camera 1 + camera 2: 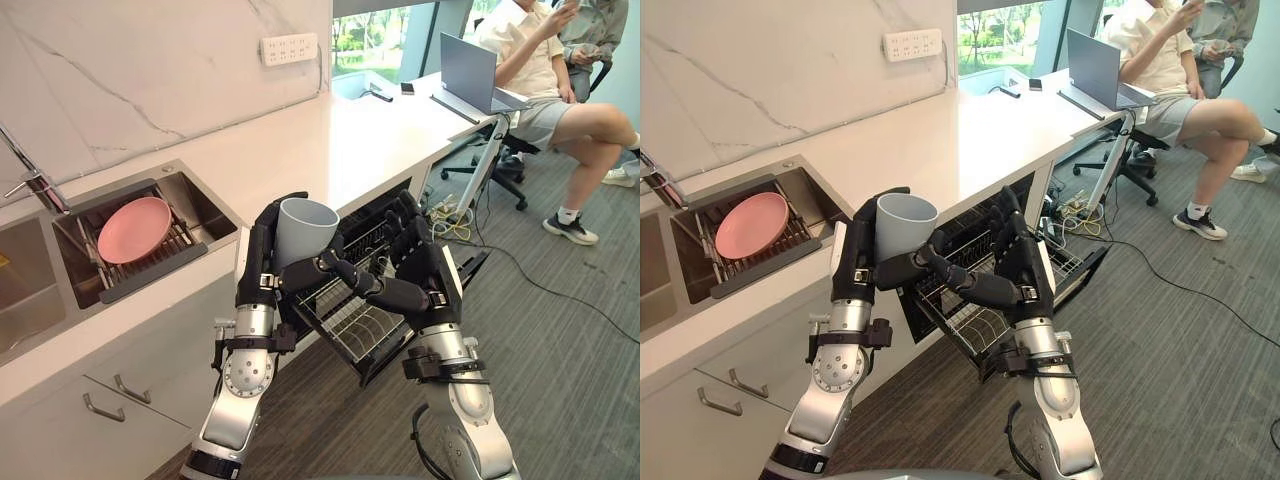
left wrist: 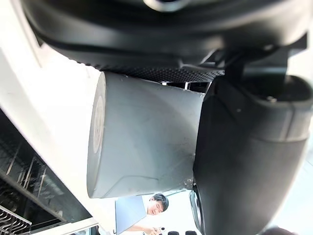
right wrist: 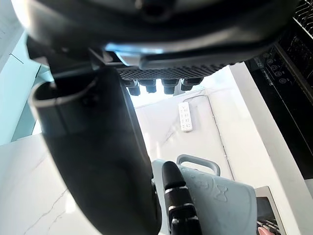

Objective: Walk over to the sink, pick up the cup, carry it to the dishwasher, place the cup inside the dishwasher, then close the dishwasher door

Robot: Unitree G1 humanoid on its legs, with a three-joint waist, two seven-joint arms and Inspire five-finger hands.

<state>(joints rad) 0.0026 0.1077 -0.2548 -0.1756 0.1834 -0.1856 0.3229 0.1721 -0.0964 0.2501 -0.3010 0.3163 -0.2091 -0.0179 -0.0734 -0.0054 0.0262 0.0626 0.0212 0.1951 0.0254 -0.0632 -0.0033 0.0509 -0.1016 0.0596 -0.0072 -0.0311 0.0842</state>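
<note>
At the far left, we see a stainless-steel sink [image 1: 205,212] sunk into the white stone counter [image 1: 330,140], with a chrome tap [image 1: 35,182] behind it. A round pink plate [image 1: 135,228] lies on a dark slatted drying rack [image 1: 150,272] inside the basin.

Just right of the sink, the left hand [image 1: 258,262] holds a grey cylindrical cup [image 1: 303,232] upright, mouth up. Its fingers curl round the back of the cup and its thumb crosses the front. We find the cup off every surface, in front of the counter's edge and beside the open black dishwasher [image 1: 375,215]. In the right wrist view a loop handle shows on the cup's side.

Below and right of the cup, the dishwasher's door hangs open and its wire rack [image 1: 352,325] is drawn out. The right hand [image 1: 425,275] stands over this rack with its fingers [image 1: 405,215] straight and pointing up and its thumb reaching toward the cup; it grips nothing. We cannot tell whether that thumb touches the cup or the left thumb.

A white socket strip [image 1: 288,48] sits on the marble wall above the counter. Farther right, an open grey laptop [image 1: 468,70] stands on the counter's end, and a person [image 1: 545,80] sits beside it on an office chair, above grey carpet [image 1: 580,350].
</note>
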